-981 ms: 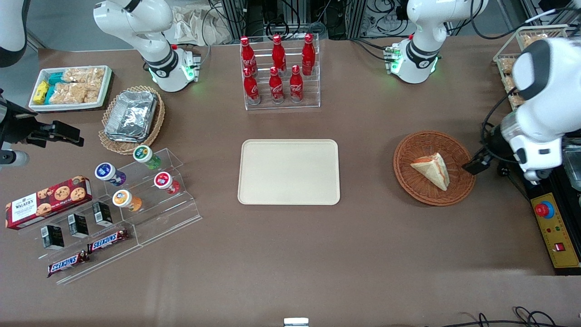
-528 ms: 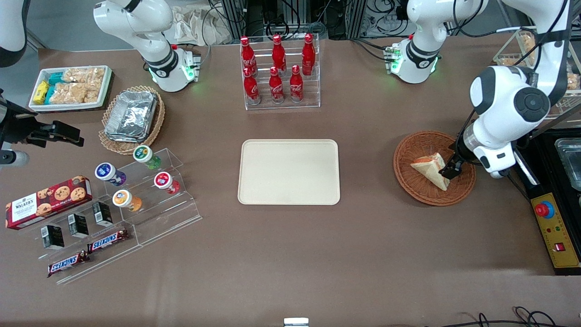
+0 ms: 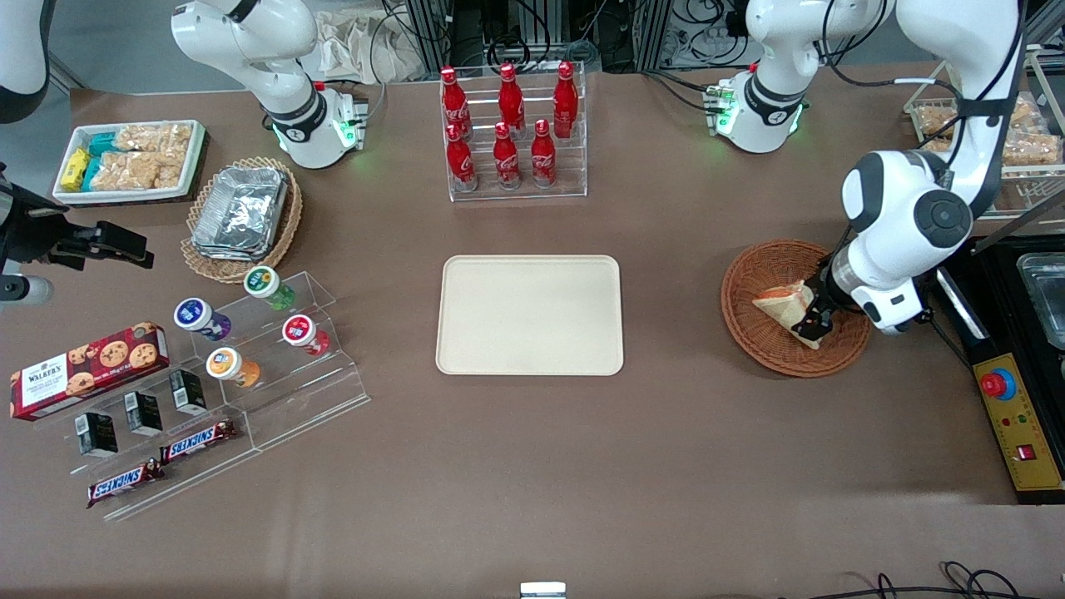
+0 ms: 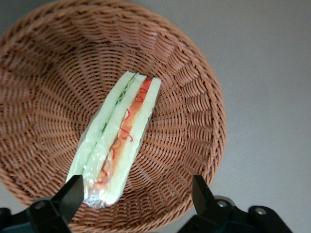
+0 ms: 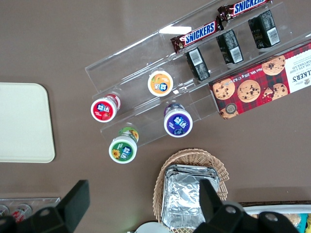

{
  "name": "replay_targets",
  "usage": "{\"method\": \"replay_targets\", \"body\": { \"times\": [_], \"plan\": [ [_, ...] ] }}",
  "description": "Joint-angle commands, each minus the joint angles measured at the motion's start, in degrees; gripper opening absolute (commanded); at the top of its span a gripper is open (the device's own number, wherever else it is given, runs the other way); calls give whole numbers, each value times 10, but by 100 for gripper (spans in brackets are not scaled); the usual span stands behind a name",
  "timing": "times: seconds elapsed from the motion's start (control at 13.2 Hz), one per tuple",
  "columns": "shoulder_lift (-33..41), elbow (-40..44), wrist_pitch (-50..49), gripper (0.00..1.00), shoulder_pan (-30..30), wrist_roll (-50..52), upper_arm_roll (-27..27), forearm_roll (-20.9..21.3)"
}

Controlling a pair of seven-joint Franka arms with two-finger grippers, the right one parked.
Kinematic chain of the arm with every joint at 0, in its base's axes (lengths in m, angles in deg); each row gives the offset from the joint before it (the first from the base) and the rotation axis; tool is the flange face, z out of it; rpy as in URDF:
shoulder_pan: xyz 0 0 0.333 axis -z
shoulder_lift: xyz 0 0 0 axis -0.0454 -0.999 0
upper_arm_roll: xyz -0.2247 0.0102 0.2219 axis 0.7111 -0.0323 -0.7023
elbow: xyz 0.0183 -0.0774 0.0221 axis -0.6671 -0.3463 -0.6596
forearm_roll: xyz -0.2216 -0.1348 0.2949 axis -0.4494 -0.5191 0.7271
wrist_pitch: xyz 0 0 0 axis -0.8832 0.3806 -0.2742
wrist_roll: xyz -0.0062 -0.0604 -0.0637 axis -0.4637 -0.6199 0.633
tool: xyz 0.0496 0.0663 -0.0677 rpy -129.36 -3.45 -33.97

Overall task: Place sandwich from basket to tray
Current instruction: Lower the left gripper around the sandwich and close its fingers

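Sandwich (image 4: pixel 119 141) unlifted in basket (image 4: pixel 194 97), still well below the spread, empty jaws of the gripper (image 4: pixel 133 194); grasp and transfer to tray (image 3: pixel 529 314) remain.

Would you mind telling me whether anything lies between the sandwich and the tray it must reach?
Nothing visible does. The tool sits over the sandwich in the basket, fingers open. Only bare tabletop lies between basket and tray; the bottle rack stands farther from the front camera.
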Motion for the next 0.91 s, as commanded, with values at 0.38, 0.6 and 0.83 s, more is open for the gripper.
{"method": "replay_targets", "body": {
  "times": [0.38,0.6,0.83],
  "plan": [
    [-26,-72,141,100,-1,31,1,0],
    [-18,-64,125,100,1,27,2,8],
    [-5,0,-13,100,1,24,2,30]
  ]
}}
